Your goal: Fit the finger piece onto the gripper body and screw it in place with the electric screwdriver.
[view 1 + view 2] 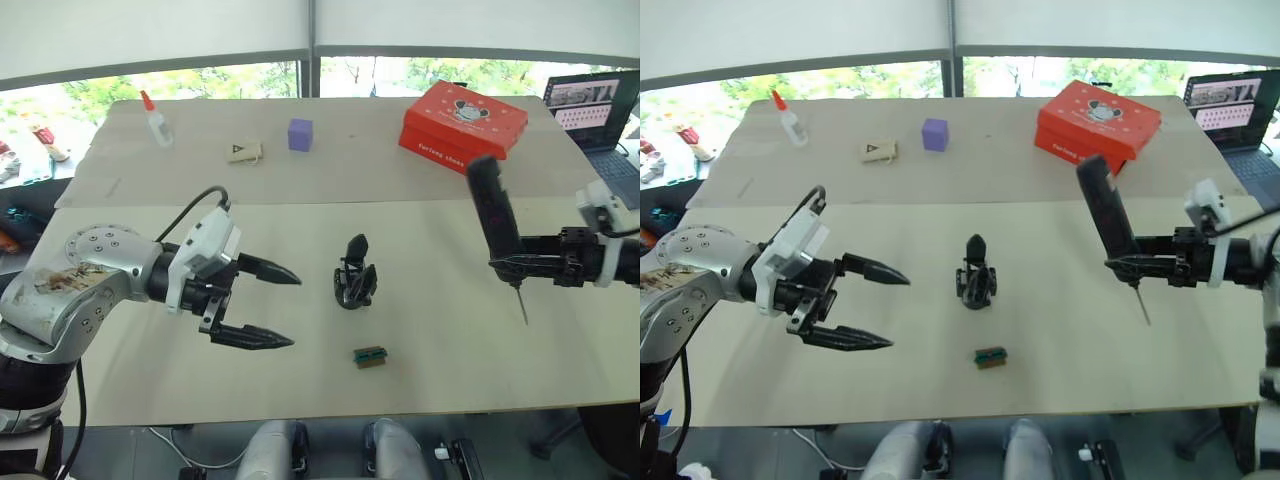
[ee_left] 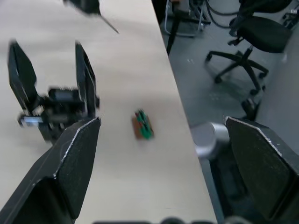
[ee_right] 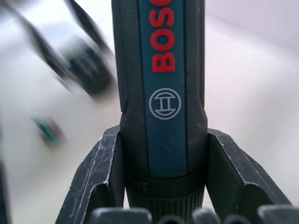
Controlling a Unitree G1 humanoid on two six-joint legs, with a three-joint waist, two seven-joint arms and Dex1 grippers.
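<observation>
The right gripper (image 1: pixel 512 262) grasps the electric screwdriver (image 1: pixel 494 218) above the table (image 1: pixel 430 370), bit pointing down. The gripper body (image 1: pixel 354 275) stands mid-table, near the small green-and-brown block (image 1: pixel 370 356). The left gripper (image 1: pixel 278 308) hovers beside it, its 2 fingers spread apart and empty

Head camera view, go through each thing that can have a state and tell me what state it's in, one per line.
left end effector: open, empty, above the table
right end effector: shut on the electric screwdriver
electric screwdriver: held off the table, bit pointing down
gripper body: standing on the table, untouched
laptop: open, screen lit
red box: closed
glue bottle: capped, upright
</observation>
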